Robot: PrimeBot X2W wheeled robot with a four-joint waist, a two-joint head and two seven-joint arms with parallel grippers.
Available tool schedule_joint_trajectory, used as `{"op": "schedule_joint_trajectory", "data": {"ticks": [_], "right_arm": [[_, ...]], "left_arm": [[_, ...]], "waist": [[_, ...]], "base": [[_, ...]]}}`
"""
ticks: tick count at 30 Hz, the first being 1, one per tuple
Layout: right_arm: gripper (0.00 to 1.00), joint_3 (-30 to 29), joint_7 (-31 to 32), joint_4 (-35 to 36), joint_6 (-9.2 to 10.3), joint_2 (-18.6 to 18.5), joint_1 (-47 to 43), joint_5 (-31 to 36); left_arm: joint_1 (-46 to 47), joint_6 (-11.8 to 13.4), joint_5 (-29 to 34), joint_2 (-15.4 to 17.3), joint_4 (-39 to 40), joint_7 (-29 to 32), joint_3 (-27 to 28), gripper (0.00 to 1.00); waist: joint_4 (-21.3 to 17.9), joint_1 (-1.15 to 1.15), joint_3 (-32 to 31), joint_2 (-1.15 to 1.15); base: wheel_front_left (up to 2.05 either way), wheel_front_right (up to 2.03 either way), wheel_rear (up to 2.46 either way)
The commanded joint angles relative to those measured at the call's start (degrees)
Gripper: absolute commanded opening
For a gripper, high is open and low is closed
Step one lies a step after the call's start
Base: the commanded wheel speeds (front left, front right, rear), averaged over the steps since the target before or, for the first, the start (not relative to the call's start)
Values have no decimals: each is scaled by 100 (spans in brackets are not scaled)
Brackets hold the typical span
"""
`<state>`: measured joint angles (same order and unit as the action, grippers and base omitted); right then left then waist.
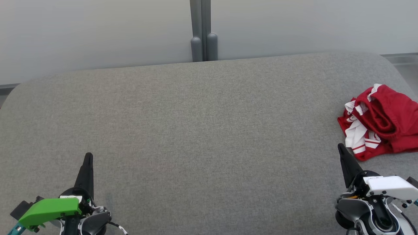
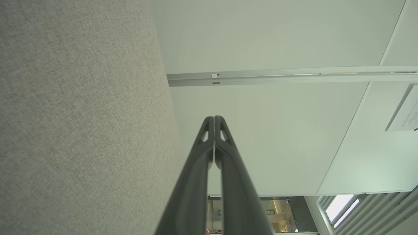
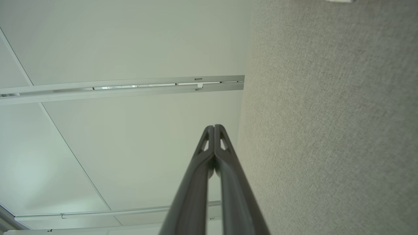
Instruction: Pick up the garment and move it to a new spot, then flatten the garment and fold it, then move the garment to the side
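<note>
The garment [image 1: 380,122], red with white striped trim, lies crumpled at the right edge of the grey fabric surface [image 1: 202,130]. My right gripper [image 1: 341,147] is at the lower right, shut and empty, its tip just left of and below the garment without touching it. At the lower left my left gripper [image 1: 88,156] is also shut with nothing held, far from the garment. In the left wrist view the left gripper [image 2: 214,118] has its fingers pressed together. The right wrist view shows the right gripper [image 3: 214,126] closed the same way.
A pale wall with a grey vertical post [image 1: 203,31] stands behind the surface's far edge. The surface has rounded corners at back left and back right. Both wrist views look along the grey fabric toward white wall panels [image 2: 277,130].
</note>
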<state>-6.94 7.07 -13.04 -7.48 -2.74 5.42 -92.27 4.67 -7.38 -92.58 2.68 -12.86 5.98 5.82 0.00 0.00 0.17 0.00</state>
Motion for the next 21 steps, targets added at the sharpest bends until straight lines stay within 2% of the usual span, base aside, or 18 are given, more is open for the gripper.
{"op": "schedule_joint_trajectory", "data": {"ticks": [1, 21], "right_arm": [[0, -15, 17, 25, -2, -26, -56, -42], [0, -14, 17, 25, -2, -26, -56, -42]], "left_arm": [[68, -28, -8, 38, 23, 19, 22, 0], [68, -28, -8, 38, 23, 19, 22, 0]], "waist": [[0, 0, 0, 0], [0, 0, 0, 0]], "base": [[0, 0, 0], [0, 0, 0]]}}
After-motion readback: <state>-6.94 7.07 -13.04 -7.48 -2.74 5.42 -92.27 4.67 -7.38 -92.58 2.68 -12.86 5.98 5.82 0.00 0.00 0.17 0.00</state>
